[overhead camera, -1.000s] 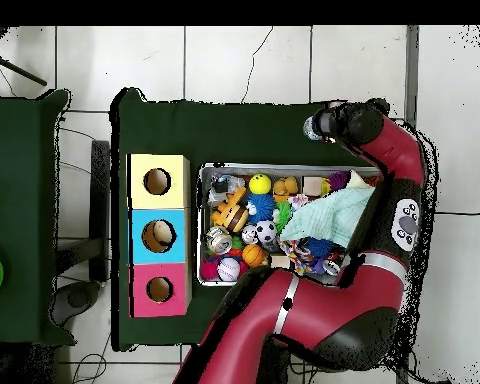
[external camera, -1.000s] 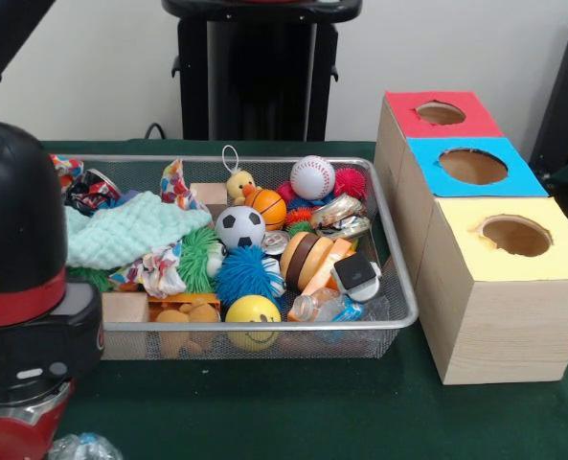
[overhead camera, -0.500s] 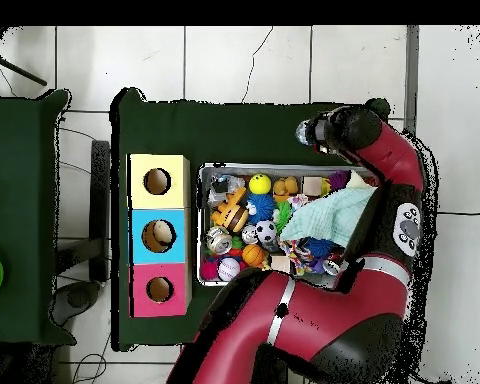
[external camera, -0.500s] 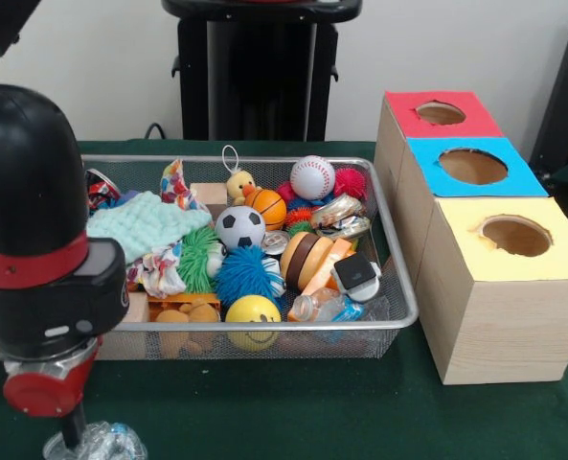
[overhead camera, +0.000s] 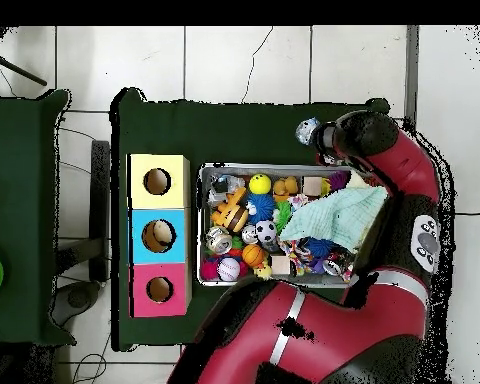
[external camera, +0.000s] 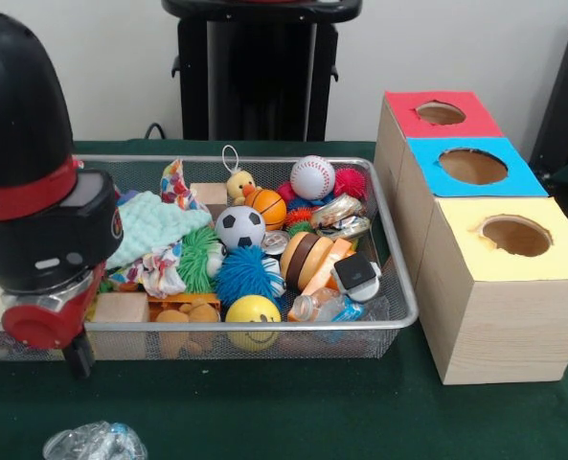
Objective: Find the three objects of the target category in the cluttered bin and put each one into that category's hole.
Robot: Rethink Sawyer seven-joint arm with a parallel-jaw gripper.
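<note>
- Three boxes (external camera: 475, 220) stand beside the bin (external camera: 398, 287), holes open.
- Gripper (external camera: 78, 356) hangs outside the bin's front corner; grip state unclear.
- Crumpled plastic (external camera: 90, 443) lies apart on the cloth.

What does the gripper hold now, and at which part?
Nothing, it seems: the crumpled plastic lies on the green cloth, apart from the gripper. Its opening cannot be told.

You're looking at a plain white wall (external camera: 456, 43) behind a table draped in dark green cloth (external camera: 312, 412). From above, the floor (overhead camera: 244, 60) is pale tile with dark grout lines, and a 2nd green-covered table (overhead camera: 19, 220) stands well apart at the left.
</note>
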